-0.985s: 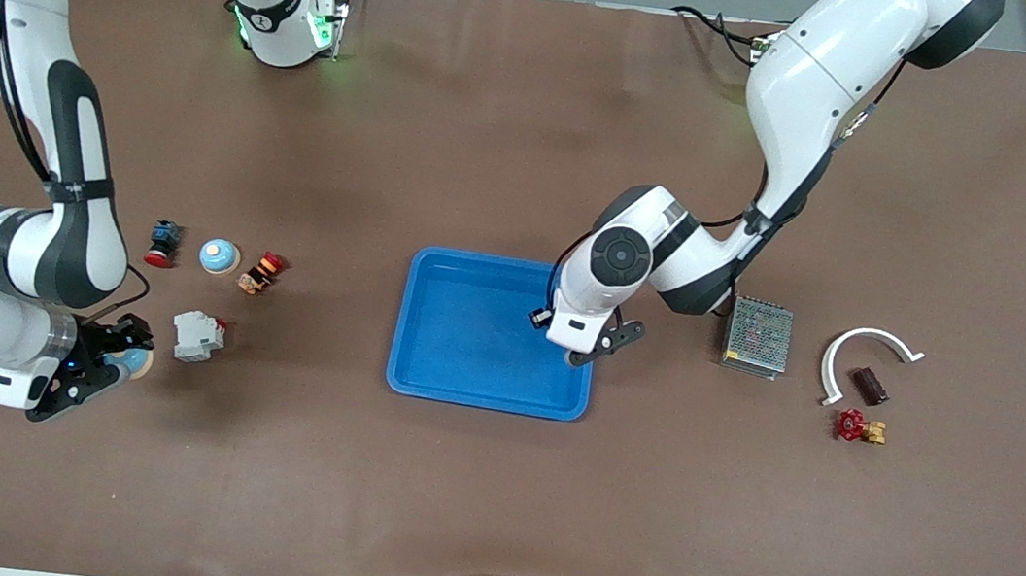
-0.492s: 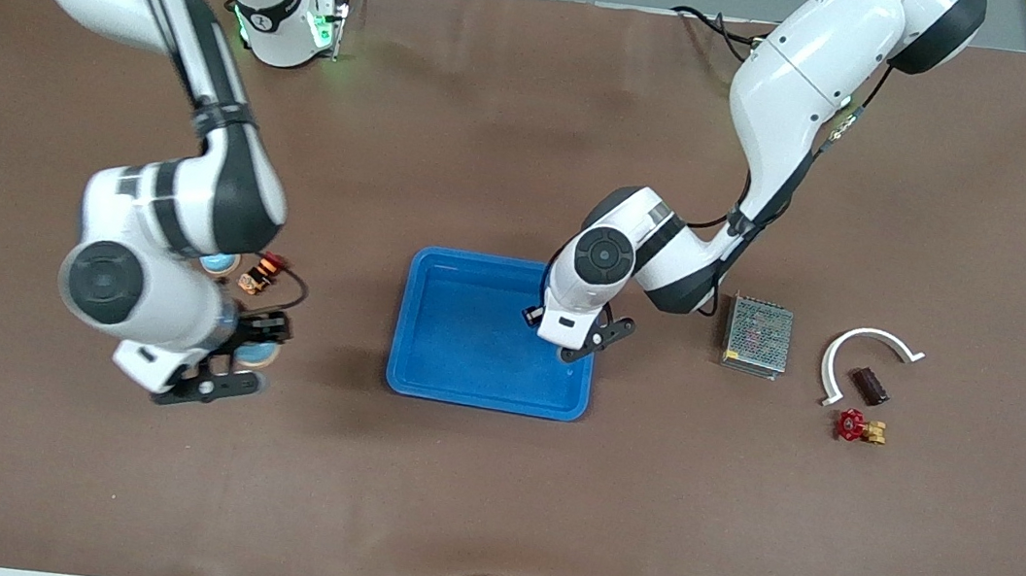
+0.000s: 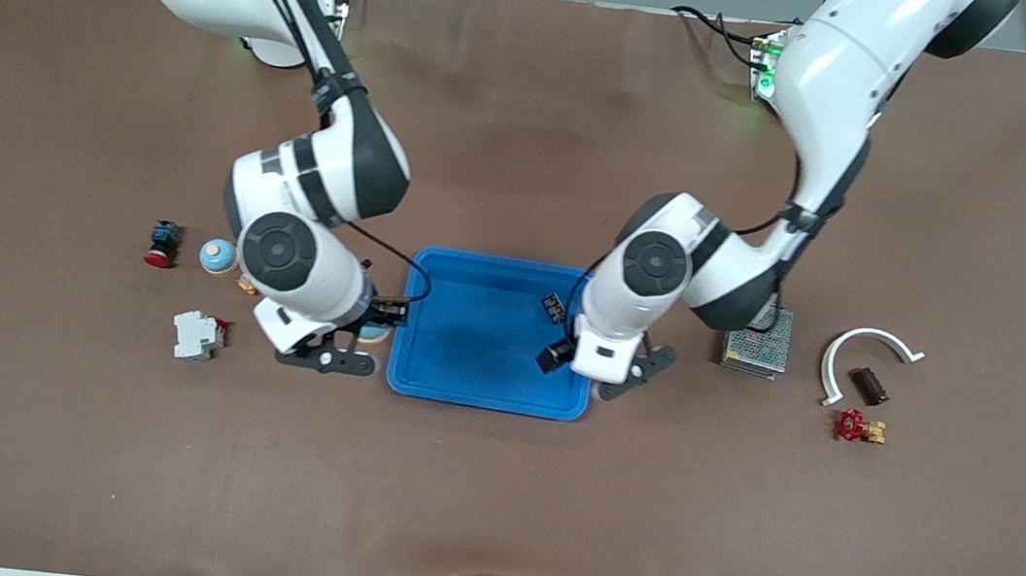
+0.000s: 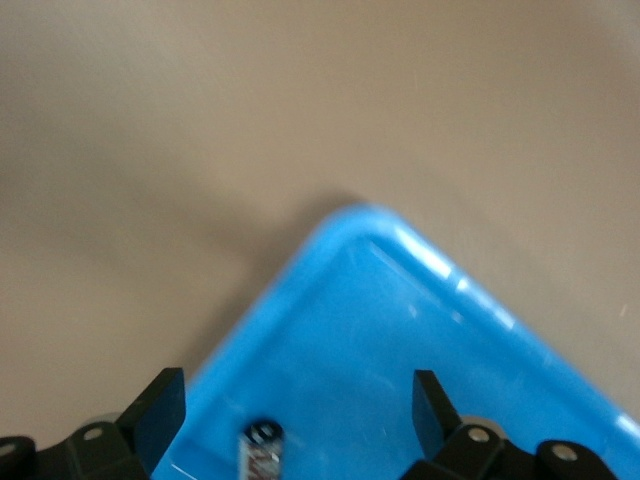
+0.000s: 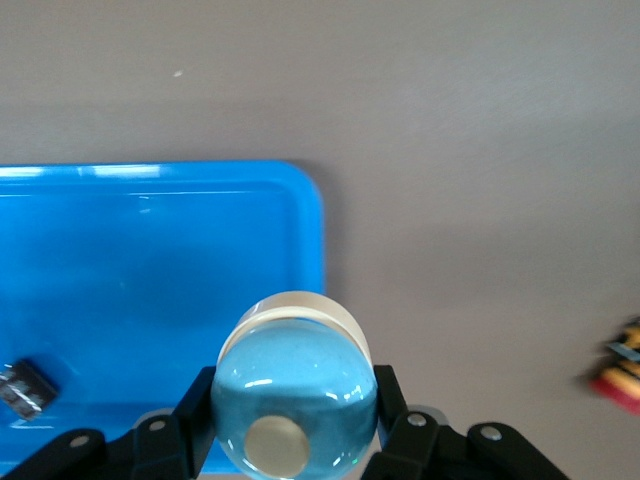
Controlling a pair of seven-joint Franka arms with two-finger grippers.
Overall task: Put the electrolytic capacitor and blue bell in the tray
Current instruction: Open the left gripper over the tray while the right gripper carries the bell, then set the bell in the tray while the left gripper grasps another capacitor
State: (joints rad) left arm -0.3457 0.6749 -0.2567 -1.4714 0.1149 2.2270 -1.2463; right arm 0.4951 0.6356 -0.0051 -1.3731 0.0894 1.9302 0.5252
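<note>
On the brown desk, the blue tray holds a small dark capacitor. The left end effector hangs over the tray's edge toward the left arm's end. The right end effector hangs just beside the tray's other edge, gripping a blue bell.

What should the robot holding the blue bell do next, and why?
Probably carry it a little farther, over the tray, then let go. The right gripper is shut on the blue bell just beside the tray's rim. The capacitor already lies inside, and the left gripper is open above it.
</note>
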